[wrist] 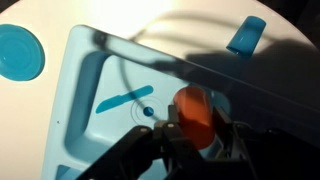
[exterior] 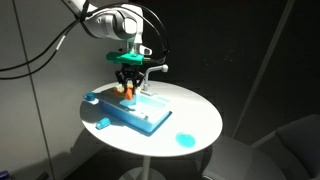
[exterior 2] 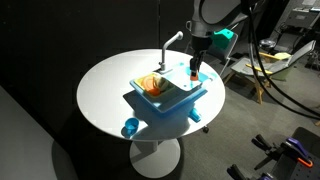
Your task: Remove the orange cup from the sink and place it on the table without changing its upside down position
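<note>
The tiny orange cup [wrist: 190, 105] sits between my gripper's [wrist: 197, 118] two dark fingers, which are shut on its sides. In both exterior views the gripper [exterior: 128, 86] [exterior 2: 194, 68] hangs over the light blue sink [exterior: 140, 112] [exterior 2: 172, 100], near the sink's edge, with the cup [exterior: 127, 94] [exterior 2: 193, 75] at its tips just above the basin [wrist: 95, 90]. The thin white faucet [exterior 2: 166, 48] stands at the sink's far side. The sink rests on the round white table [exterior: 195, 110] [exterior 2: 105, 85]. Whether the cup touches the basin floor I cannot tell.
A small round blue dish [exterior: 184, 139] [exterior 2: 130, 127] [wrist: 18, 52] lies on the table beside the sink. A yellow rack with orange dishes sits in the sink. A blue cup is on the table near the sink's corner. Cables hang behind the arm.
</note>
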